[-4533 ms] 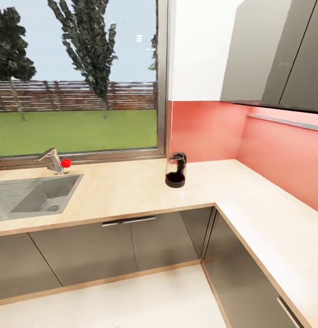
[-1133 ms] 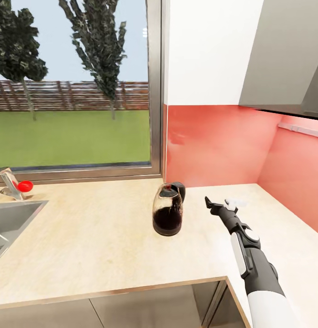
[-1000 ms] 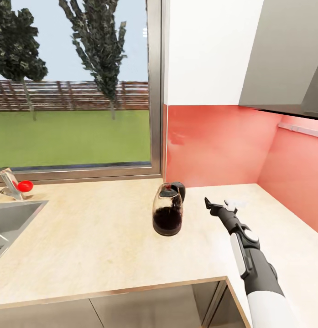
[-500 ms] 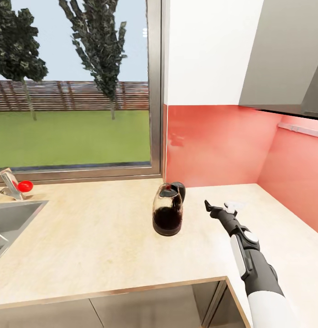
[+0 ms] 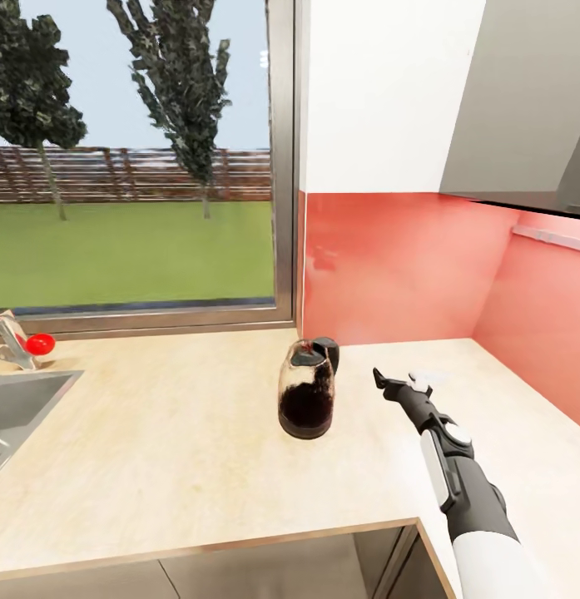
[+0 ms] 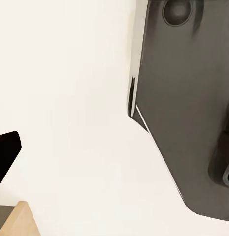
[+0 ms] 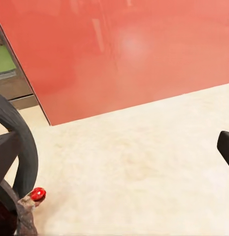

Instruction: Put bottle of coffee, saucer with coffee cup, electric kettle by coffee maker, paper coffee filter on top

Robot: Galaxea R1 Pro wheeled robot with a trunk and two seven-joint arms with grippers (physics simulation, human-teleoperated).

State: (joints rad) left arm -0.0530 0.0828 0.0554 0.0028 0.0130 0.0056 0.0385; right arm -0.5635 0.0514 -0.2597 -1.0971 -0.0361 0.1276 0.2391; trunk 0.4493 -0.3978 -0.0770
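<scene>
The electric kettle (image 5: 306, 391), a clear glass jug with a dark lower body, black lid and black handle, stands upright on the light wood-grain kitchen countertop (image 5: 156, 441) near the window corner. My right gripper (image 5: 399, 379) hovers open just right of the kettle, apart from it, with nothing between its fingers. In the right wrist view the kettle's black handle (image 7: 20, 142) curves at one edge, and the gripper (image 7: 114, 152) is spread wide over bare counter. My left gripper (image 6: 114, 157) is open over pale floor. The coffee maker, bottle of coffee, paper coffee filter, saucer, coffee cup and kitchen shelf are out of view.
A steel sink (image 5: 15, 408) and a faucet with a red knob (image 5: 40, 343) lie at the counter's far left. The red backsplash (image 5: 389, 266) closes the back and right sides. A grey wall cabinet (image 5: 531, 100) hangs at the upper right. The counter turns a corner to the right.
Since 4.5 s ago the camera has come closer to the kettle and my right arm has reached in. Over the last second the right gripper has hardly moved.
</scene>
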